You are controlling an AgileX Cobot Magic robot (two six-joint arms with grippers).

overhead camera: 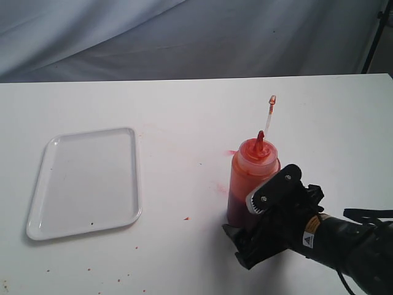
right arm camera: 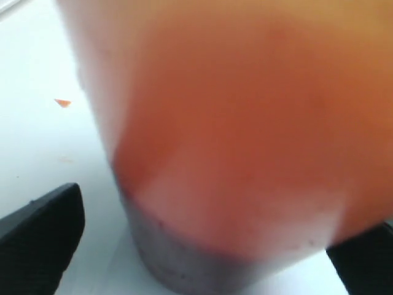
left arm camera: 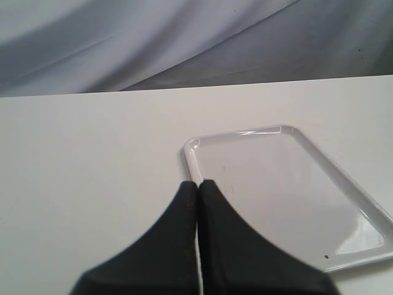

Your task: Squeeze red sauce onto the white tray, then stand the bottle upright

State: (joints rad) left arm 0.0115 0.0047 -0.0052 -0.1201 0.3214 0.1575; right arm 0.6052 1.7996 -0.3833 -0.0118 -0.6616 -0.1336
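The bottle [overhead camera: 250, 178] stands upright on the table, right of the middle. It is orange-red, with darker red sauce [overhead camera: 236, 208] low inside, and its tethered tiny cap [overhead camera: 271, 100] sticks up above the nozzle. My right gripper [overhead camera: 255, 214] is open around its lower body. In the right wrist view the bottle [right arm camera: 233, 135] fills the picture, and one finger [right arm camera: 40, 236] stands apart from its wall. The white tray [overhead camera: 86, 181] lies flat at the left, with no red drops that I can see. My left gripper [left arm camera: 198, 184] is shut and empty, held up short of the tray.
Faint red smears [overhead camera: 228, 152] and small red specks [overhead camera: 186, 218] mark the white table [overhead camera: 184, 110] around the bottle and along its front. A grey cloth backdrop [overhead camera: 184, 37] hangs behind the table. A dark stand leg [overhead camera: 376, 37] is at the back right.
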